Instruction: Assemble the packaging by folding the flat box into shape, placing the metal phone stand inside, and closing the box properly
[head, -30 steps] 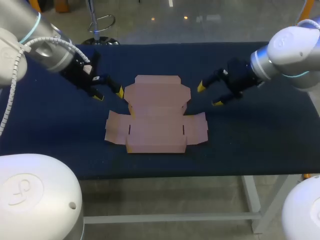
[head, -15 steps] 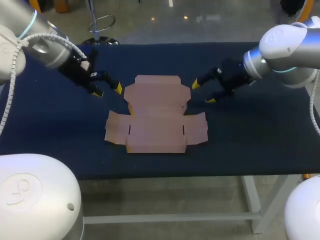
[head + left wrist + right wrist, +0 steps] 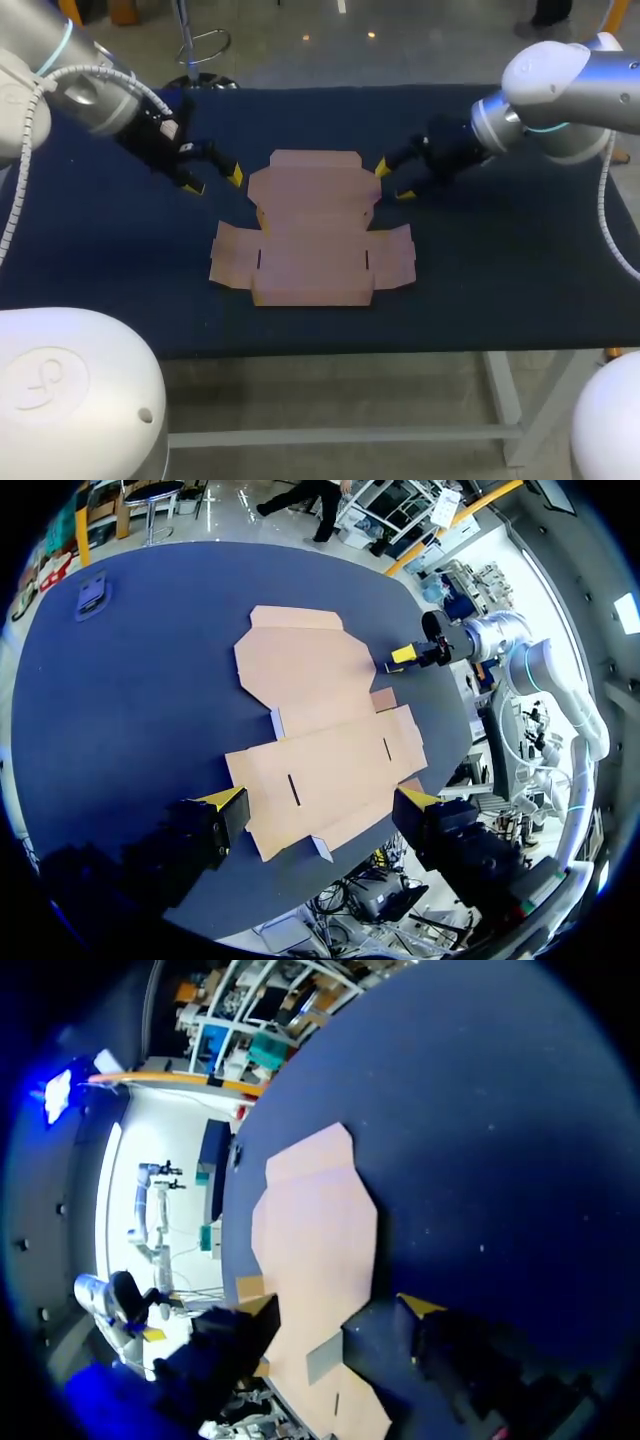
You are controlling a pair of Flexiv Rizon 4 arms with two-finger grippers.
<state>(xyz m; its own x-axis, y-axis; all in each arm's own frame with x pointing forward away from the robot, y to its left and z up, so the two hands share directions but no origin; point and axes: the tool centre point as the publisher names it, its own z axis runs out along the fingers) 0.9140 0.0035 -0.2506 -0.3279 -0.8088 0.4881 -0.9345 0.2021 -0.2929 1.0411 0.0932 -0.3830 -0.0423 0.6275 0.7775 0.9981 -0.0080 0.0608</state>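
- In my left wrist view a small dark object (image 3: 92,592) lies on the worktop (image 3: 130,700), well apart from the flat box (image 3: 320,750); it is too small for me to name.
- In my right wrist view the dark fingers of my right claw (image 3: 340,1307) partly cover the box's near end.
- From the head view I cannot tell whether that claw's tips touch the box.

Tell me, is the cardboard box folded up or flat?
Flat. The box lies spread on the table, every flap out, no wall standing up.
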